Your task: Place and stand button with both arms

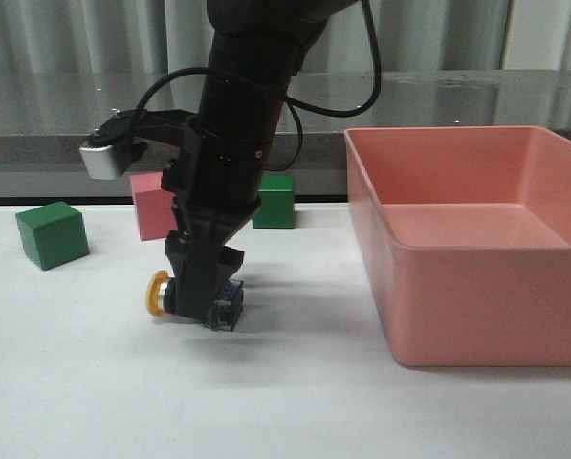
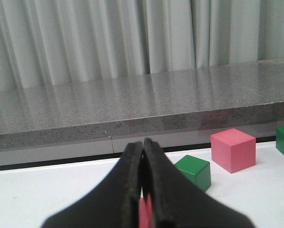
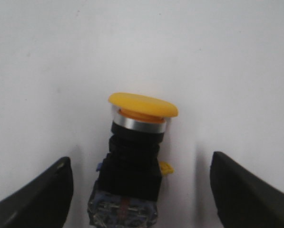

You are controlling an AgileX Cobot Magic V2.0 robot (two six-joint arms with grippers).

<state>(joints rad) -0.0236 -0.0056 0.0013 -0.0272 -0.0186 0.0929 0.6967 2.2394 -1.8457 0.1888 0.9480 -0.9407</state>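
Observation:
The button (image 1: pixel 218 304) lies on its side on the white table (image 1: pixel 94 382), yellow cap pointing left, clear-blue base to the right. In the right wrist view the button (image 3: pixel 134 161) shows its yellow cap, silver collar, black barrel and clear-blue base. My right gripper (image 1: pixel 201 296) reaches down over it. Its jaws are open (image 3: pixel 139 164), one finger on each side of the barrel, with gaps to both. My left gripper (image 2: pixel 142 142) is shut, empty at the tips, well above the table. It does not show in the front view.
A large pink bin (image 1: pixel 476 258) stands at the right. A green cube (image 1: pixel 52 233), a pink cube (image 1: pixel 154 204) and a second green cube (image 1: pixel 274 201) sit behind the button. The left wrist view shows these cubes too, a green cube (image 2: pixel 194 171) being nearest.

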